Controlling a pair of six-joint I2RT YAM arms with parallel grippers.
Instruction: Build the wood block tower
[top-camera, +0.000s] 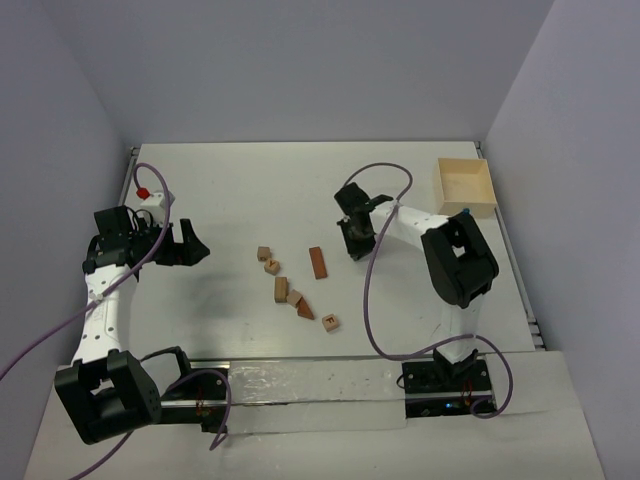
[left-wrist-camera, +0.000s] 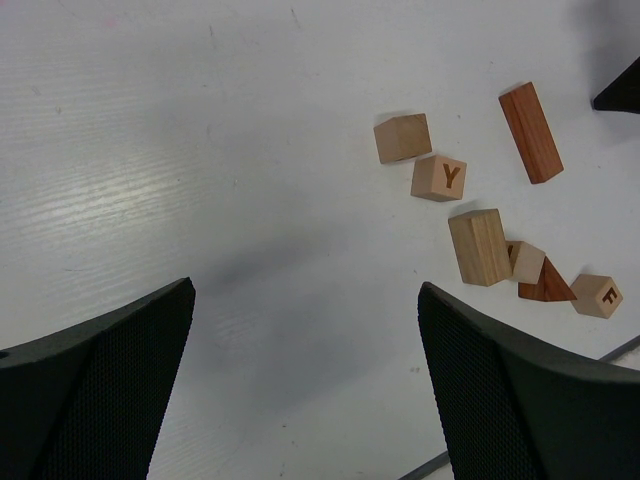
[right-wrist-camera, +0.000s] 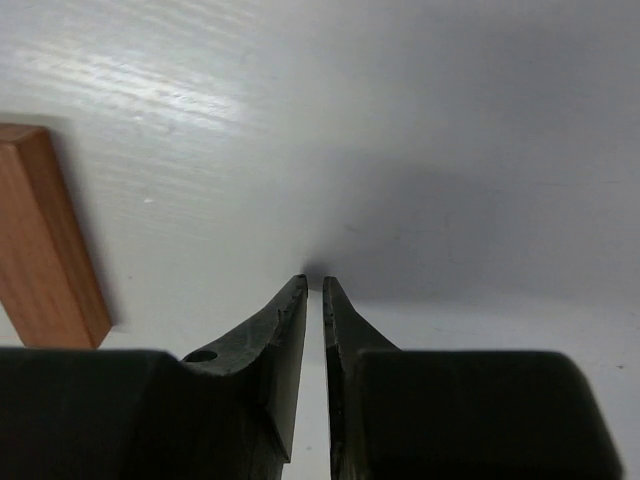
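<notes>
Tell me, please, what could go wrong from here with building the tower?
The right gripper is shut with its tips low at the table near the reddish-brown bar; moving sideways could shove it. The tan oblong, a small tan cube and the wedge lie bunched together, so picking one may scatter the others.

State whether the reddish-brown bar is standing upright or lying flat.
Lying flat: the reddish-brown bar rests on its long face on the table, touching nothing else.
</notes>
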